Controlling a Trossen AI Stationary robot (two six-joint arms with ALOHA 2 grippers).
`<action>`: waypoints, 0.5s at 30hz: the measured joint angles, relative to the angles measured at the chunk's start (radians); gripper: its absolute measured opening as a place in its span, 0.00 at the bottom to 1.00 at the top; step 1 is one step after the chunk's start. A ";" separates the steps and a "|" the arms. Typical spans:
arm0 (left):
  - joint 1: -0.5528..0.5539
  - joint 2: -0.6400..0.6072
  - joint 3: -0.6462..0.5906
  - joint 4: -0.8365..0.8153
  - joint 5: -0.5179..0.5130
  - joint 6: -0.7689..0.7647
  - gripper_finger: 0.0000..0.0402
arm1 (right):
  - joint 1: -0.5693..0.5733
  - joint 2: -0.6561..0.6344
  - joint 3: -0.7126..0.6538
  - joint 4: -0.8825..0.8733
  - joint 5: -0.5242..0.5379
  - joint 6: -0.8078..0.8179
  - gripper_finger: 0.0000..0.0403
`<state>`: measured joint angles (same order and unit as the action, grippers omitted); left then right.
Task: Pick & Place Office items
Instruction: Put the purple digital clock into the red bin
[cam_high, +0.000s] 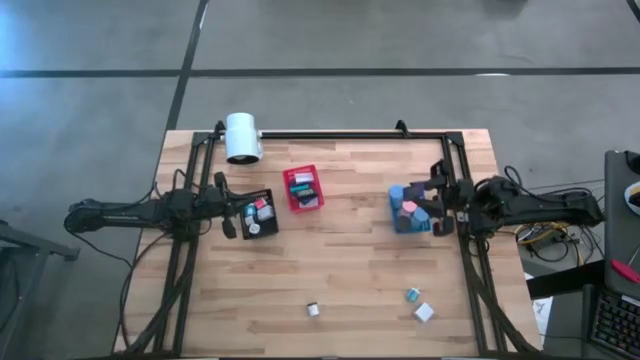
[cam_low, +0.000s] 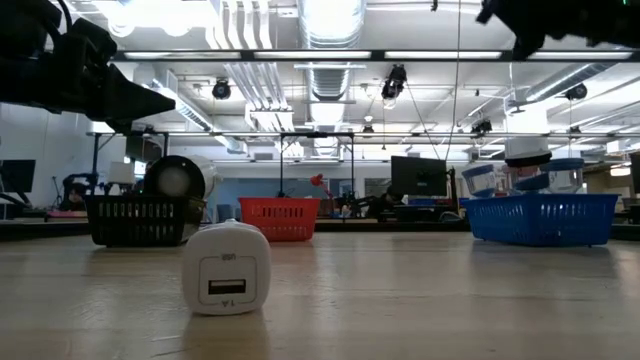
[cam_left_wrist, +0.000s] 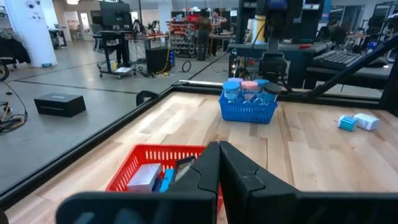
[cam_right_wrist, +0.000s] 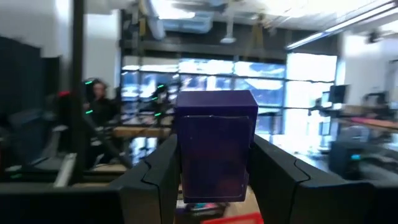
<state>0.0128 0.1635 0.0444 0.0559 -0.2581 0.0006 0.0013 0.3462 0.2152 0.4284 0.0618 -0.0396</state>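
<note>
At centre right of the high view, the right gripper (cam_right_wrist: 214, 180) clamps a purple box (cam_right_wrist: 216, 152) above the blue bin (cam_high: 408, 215), seemingly to drop it in, while the closed left gripper (cam_left_wrist: 219, 163) waits by the black bin (cam_high: 257, 218).

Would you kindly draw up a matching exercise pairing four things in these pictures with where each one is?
Things:
1. red bin
2. blue bin
3. purple box
4. white charger

Places:
A. between the right gripper's fingers
B. table's right side, by the right arm
C. table's middle, toward the far edge
D. alone on the wood, nearest the low camera

Pairs: 1-C, 2-B, 3-A, 4-D
</note>
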 joint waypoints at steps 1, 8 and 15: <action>0.000 0.000 0.000 0.000 0.000 0.000 0.03 | 0.000 -0.024 -0.028 0.013 0.024 -0.005 0.36; 0.000 0.000 0.000 0.024 0.000 0.000 0.03 | 0.000 -0.159 -0.165 0.043 0.055 -0.008 0.36; 0.000 0.000 0.000 0.031 0.001 0.000 0.03 | 0.000 -0.223 -0.207 -0.008 0.075 0.006 0.36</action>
<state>0.0128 0.1635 0.0444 0.0868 -0.2573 0.0006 0.0014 0.1231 0.0086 0.4202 0.1369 -0.0337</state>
